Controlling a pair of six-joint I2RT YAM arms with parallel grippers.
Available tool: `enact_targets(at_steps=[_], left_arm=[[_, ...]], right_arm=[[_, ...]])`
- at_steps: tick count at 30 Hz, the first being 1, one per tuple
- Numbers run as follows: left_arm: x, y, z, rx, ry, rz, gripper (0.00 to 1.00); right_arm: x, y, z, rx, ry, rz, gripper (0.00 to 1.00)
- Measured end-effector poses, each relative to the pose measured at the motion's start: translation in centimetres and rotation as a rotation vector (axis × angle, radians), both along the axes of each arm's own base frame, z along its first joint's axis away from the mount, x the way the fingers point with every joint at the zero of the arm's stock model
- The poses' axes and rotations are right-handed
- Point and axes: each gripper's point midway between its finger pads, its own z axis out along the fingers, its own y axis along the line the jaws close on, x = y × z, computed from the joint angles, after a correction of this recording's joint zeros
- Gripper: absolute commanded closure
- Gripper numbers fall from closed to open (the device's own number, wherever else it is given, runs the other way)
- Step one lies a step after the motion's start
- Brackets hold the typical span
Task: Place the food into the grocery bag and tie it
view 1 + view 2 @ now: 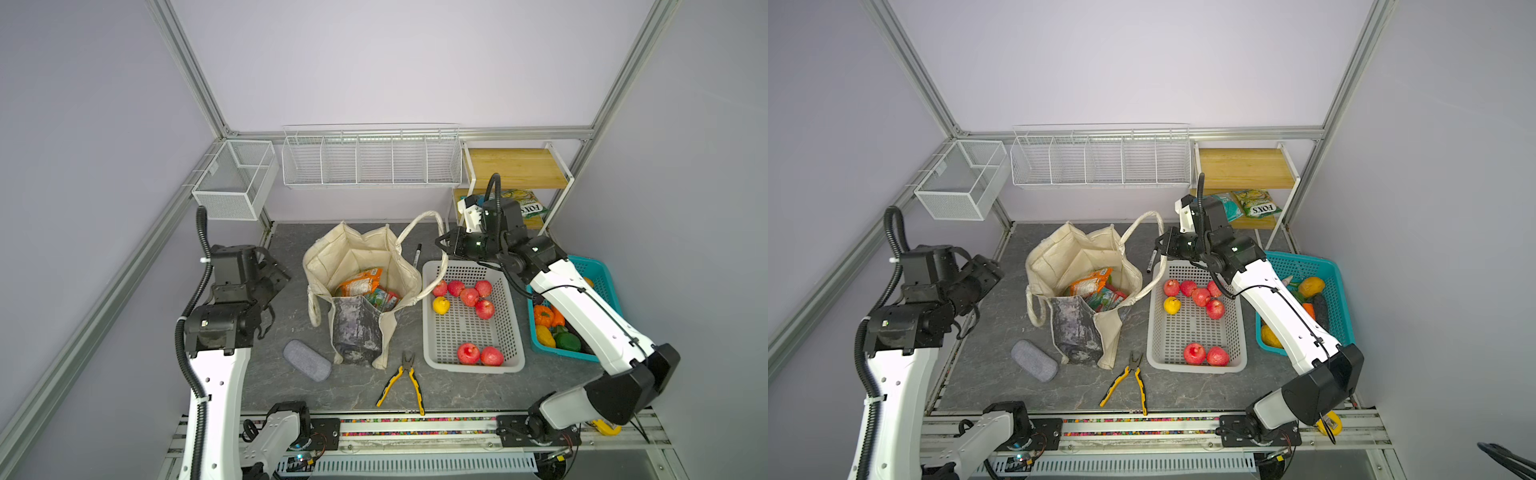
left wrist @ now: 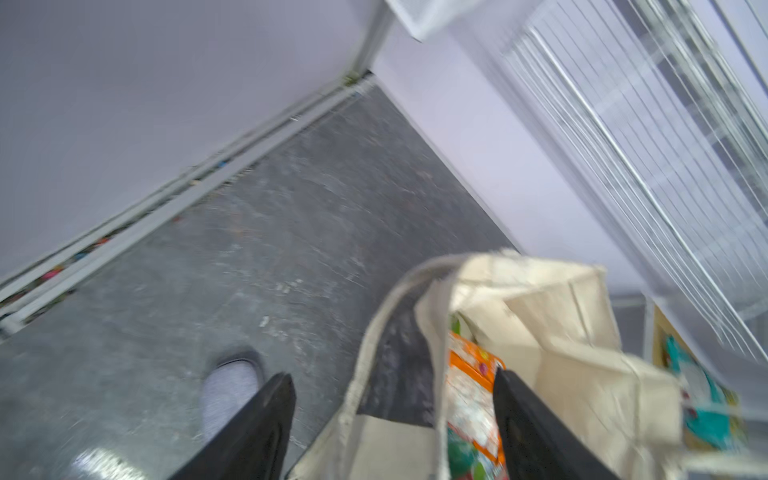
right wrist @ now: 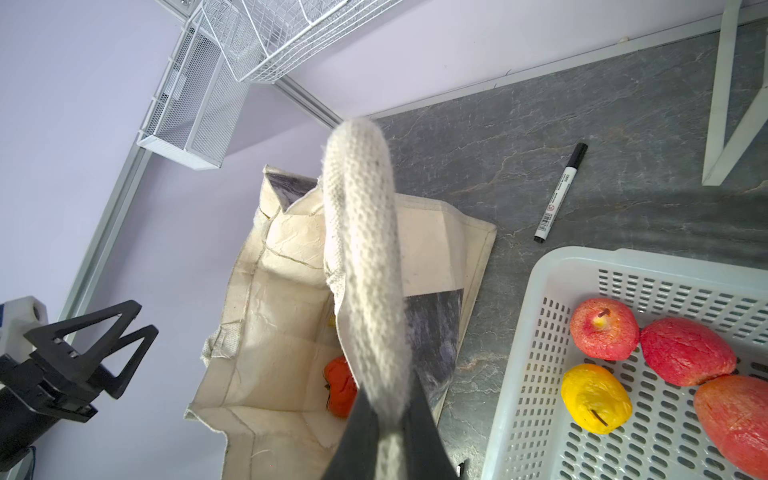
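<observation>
Canvas grocery bag (image 1: 353,253) stands open in the middle of the grey tabletop (image 1: 457,390), its dark mottled panel towards the near edge, just beside the white perforated basket (image 1: 473,368) on its right. Inside the bag lie an orange packet (image 1: 359,282) and a teal-green packet (image 1: 380,299), and the right wrist view shows a red piece of food (image 3: 340,386) lower down. One strap handle (image 3: 361,249) rises in a loop from the bag's far right corner, and the right gripper (image 3: 390,388) is clamped on it, jaws pressed together around the webbing above the basket's far left corner. The second strap (image 1: 313,307) hangs slack down the bag's left side. The left gripper (image 2: 390,376) hovers left of the bag with its jaws spread apart and nothing between them. In the white basket sit red apples (image 1: 469,297) and a yellow pear (image 1: 441,305). A teal basket (image 1: 602,270) of orange, yellow and green produce (image 1: 567,341) lies further right, partly under the right arm. FOX'S packets (image 1: 1256,203) rest on the wooden shelf (image 1: 1246,168) at the back right. A marker (image 1: 417,253) lies behind the bag, yellow-handled pliers (image 1: 405,382) in front of it, and a grey case (image 1: 306,360) at its near left
</observation>
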Motion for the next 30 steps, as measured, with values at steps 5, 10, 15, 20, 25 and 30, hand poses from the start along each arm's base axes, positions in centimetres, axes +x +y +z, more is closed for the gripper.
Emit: enact_targets(at_steps=[5, 10, 15, 20, 25, 30], left_arm=[[-1.6, 0.5, -6.2, -0.128, 0.105, 0.075, 0.36], [-2.1, -2.4, -15.3, -0.331, 0.224, 0.026, 0.42], [-2.6, -4.5, -19.0, -0.465, 0.215, -0.016, 0.34], [-1.4, -5.3, -17.4, -0.505, 0.098, -0.075, 0.35], [-0.6, -5.7, -16.5, -0.526, 0.049, -0.101, 0.35], [0.4, -6.2, -16.2, -0.570, 0.004, -0.128, 0.37]], right_arm=[[0.3, -1.4, 0.5, -0.001, -0.010, -0.027, 0.93], [0.2, -2.8, 1.1, 0.002, -0.016, -0.049, 0.93], [0.1, -3.0, 1.0, 0.005, -0.012, -0.044, 0.93], [0.0, -3.3, 0.5, 0.002, 0.001, -0.043, 0.93], [0.0, -3.4, 0.3, 0.001, 0.006, -0.044, 0.93], [-0.2, -3.5, 0.2, -0.001, 0.008, -0.043, 0.93]])
